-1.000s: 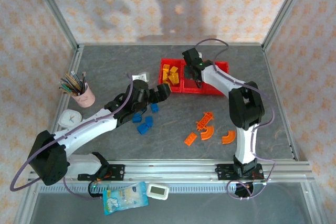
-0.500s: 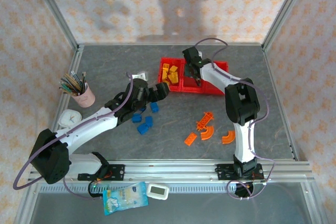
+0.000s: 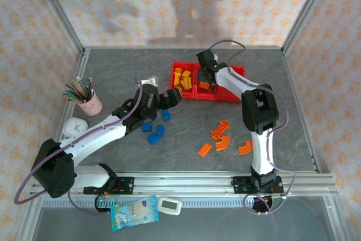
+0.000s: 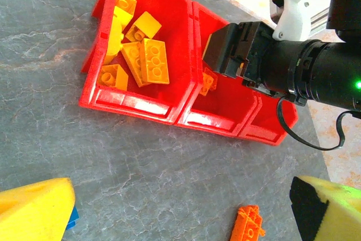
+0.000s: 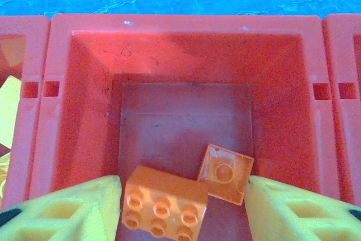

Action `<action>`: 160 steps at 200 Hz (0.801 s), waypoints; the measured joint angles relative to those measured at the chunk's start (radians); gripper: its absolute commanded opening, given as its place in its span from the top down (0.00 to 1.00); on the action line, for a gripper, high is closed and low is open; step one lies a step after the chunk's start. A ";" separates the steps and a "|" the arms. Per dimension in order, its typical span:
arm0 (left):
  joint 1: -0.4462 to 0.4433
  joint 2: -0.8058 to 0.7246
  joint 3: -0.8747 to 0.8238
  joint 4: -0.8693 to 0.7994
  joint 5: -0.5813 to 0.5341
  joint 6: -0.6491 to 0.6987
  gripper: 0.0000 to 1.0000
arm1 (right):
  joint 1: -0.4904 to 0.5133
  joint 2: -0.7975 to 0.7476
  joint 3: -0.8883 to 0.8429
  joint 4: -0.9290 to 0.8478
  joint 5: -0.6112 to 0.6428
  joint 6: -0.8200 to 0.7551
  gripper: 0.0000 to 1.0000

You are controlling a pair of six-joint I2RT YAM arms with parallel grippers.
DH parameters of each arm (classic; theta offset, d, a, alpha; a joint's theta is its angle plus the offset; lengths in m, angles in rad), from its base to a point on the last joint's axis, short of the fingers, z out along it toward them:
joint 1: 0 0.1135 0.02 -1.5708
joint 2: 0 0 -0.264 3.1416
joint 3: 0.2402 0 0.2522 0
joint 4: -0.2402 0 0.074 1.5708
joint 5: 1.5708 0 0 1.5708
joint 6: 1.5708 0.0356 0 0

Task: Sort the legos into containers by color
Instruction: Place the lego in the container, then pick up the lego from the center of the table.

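The red tray of three bins (image 3: 224,96) sits at the back middle of the table. Its left bin (image 4: 99,77) holds several yellow legos (image 4: 145,59). My right gripper (image 5: 181,184) hangs open over the middle bin (image 5: 169,60). Below it, an orange six-stud brick (image 5: 164,201) and an upturned orange square piece (image 5: 225,173) lie on the bin floor. My left gripper (image 4: 181,196) is open and empty above bare table in front of the tray. Blue legos (image 3: 157,132) lie below it. Orange pieces (image 3: 222,142) lie further right, including a lattice piece (image 4: 248,227).
A pink pencil cup (image 3: 87,99) and a white round clock (image 3: 73,127) stand at the left. A snack packet (image 3: 134,211) and a white device (image 3: 169,205) lie beyond the front rail. Metal frame posts border the table.
The right arm's elbow has swung slightly left while its gripper stayed over the middle bin. The left arm has barely moved.
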 measured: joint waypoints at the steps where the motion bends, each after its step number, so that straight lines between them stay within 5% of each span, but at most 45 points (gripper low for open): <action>1: 0.000 0.000 0.000 0.000 0.000 0.000 0.01 | 0.000 -0.001 0.000 0.000 0.000 0.000 0.41; 43: 0.000 -0.002 0.000 -0.001 0.001 0.007 0.01 | 0.000 -0.127 -0.053 0.001 -0.021 0.003 0.39; 160: -0.069 -0.073 -0.084 -0.008 0.029 -0.012 0.01 | 0.010 -0.630 -0.604 -0.067 -0.060 0.197 0.27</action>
